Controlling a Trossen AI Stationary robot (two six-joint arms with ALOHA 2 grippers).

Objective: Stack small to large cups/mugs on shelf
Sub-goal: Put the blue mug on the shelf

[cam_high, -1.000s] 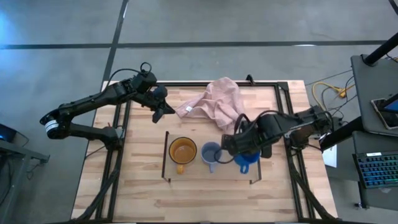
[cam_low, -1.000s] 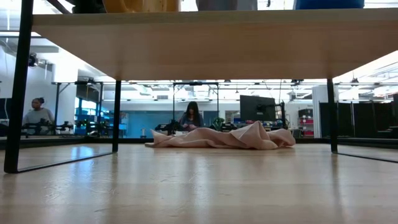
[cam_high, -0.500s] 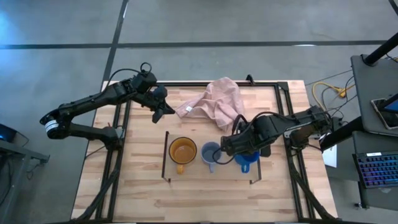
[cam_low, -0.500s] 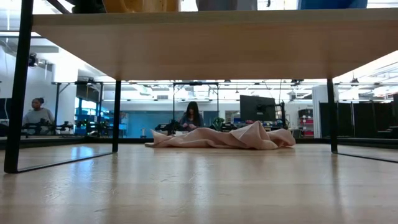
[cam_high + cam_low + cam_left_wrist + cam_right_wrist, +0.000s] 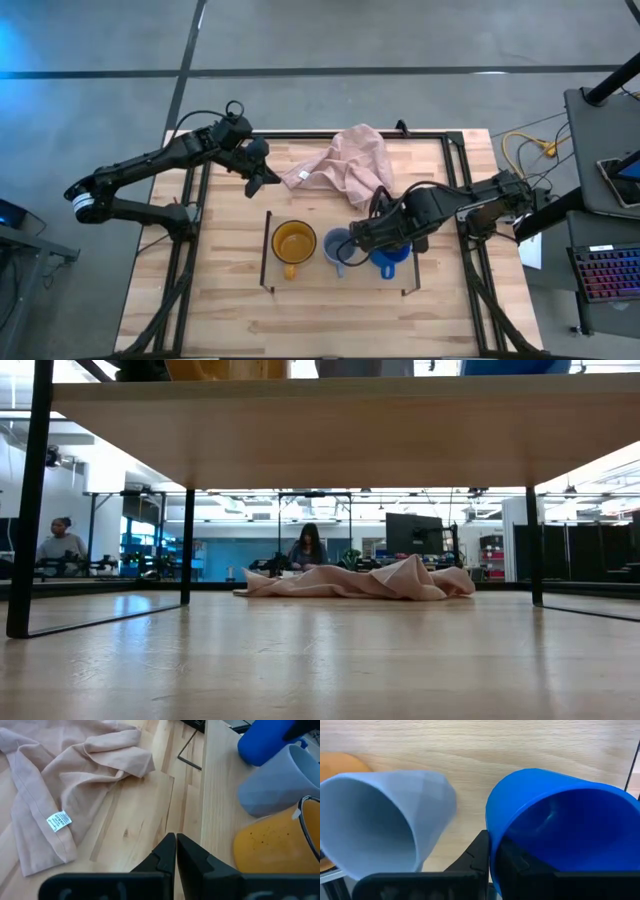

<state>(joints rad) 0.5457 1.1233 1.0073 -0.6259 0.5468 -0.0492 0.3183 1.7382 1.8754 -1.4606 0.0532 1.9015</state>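
Note:
Three mugs stand in a row on the shelf point(image 5: 310, 278): the yellow-orange mug point(image 5: 293, 243) at the left, the grey mug point(image 5: 340, 246) in the middle and the blue mug point(image 5: 390, 260) at the right. My right gripper point(image 5: 360, 238) sits between the grey and blue mugs, shut on the blue mug point(image 5: 560, 820). The left wrist view shows the blue mug point(image 5: 265, 740) beyond the grey mug point(image 5: 280, 780). My left gripper point(image 5: 262, 182) hovers shut near the table's far left, beside the cloth and touching nothing. My right gripper pinches the blue mug's rim point(image 5: 490, 827) on the side facing the grey mug, one finger point(image 5: 477, 855) outside the wall and the other inside the cup. It comes slanting from the table's right and above. The mug sits about upright; whether its base is clear of the shelf, I cannot tell.
A crumpled pink cloth point(image 5: 350, 165) lies on the tabletop beyond the shelf, and the low view shows it point(image 5: 360, 582) under the raised shelf board point(image 5: 300, 430). Thin black rails point(image 5: 267, 250) end the shelf. Bare tabletop lies along the near edge. People sit in the room behind.
My right gripper has moved a little toward the table's left, toward the grey mug, taking the blue mug with it. The blue mug now stands closer to the grey mug than it did a second ago.

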